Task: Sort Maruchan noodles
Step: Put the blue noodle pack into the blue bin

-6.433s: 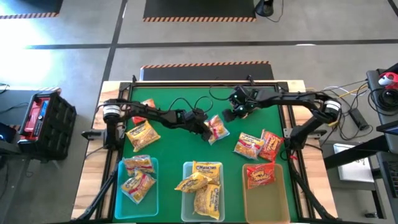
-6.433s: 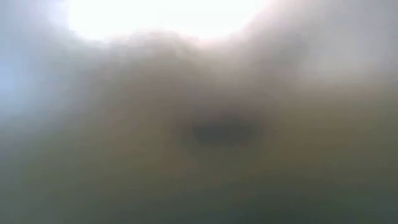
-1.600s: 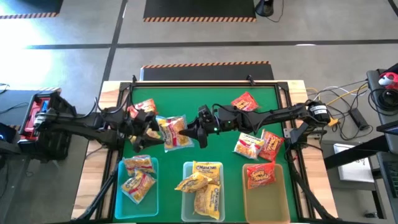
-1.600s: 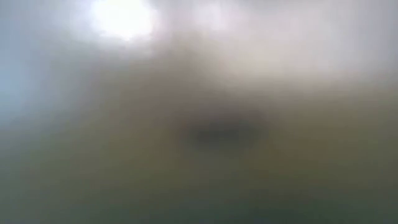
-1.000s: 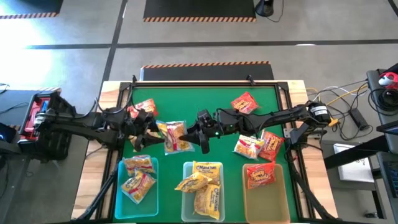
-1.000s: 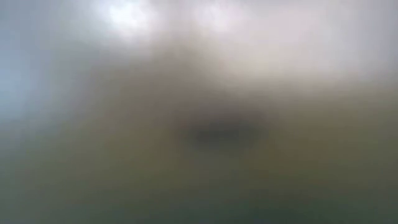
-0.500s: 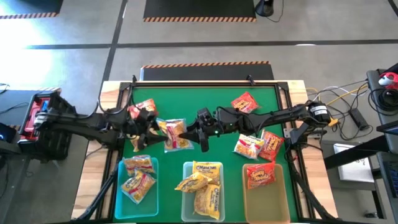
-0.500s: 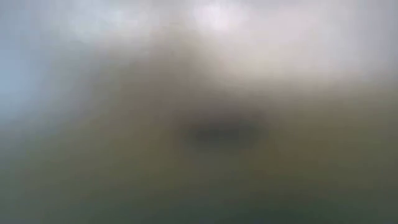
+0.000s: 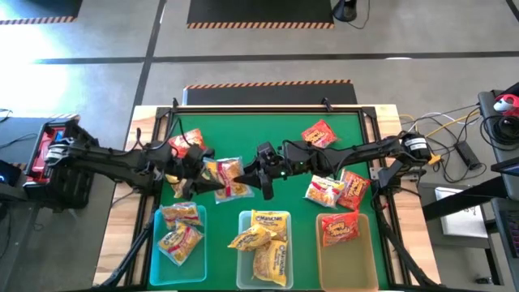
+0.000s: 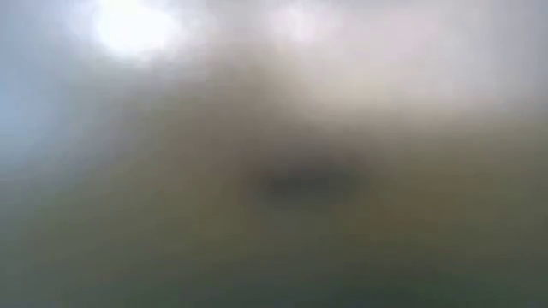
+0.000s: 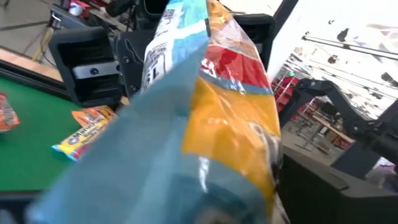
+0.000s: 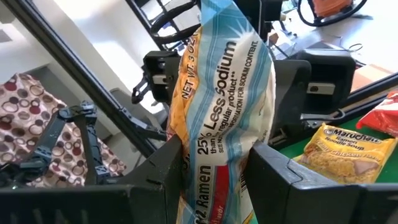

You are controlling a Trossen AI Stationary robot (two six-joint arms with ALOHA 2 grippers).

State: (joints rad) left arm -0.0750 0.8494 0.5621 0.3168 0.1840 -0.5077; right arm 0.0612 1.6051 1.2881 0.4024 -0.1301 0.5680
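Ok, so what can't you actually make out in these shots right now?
- Low view: entirely blurred, nothing readable.
- Left wrist view: the held packet fills the middle of the frame, hiding part of the left gripper's fingers.
- High view: left gripper and right gripper both at that packet; left's grip too small to judge.

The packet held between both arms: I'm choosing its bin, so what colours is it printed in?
The packet is light blue with orange-yellow and some red, clearest in the right wrist view.

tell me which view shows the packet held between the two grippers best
The right wrist view: the light-blue packet stands between the right gripper's fingers, print readable. The left wrist view shows it close and blurred. The high view shows it small, between the left gripper and the right gripper. The low view shows nothing.
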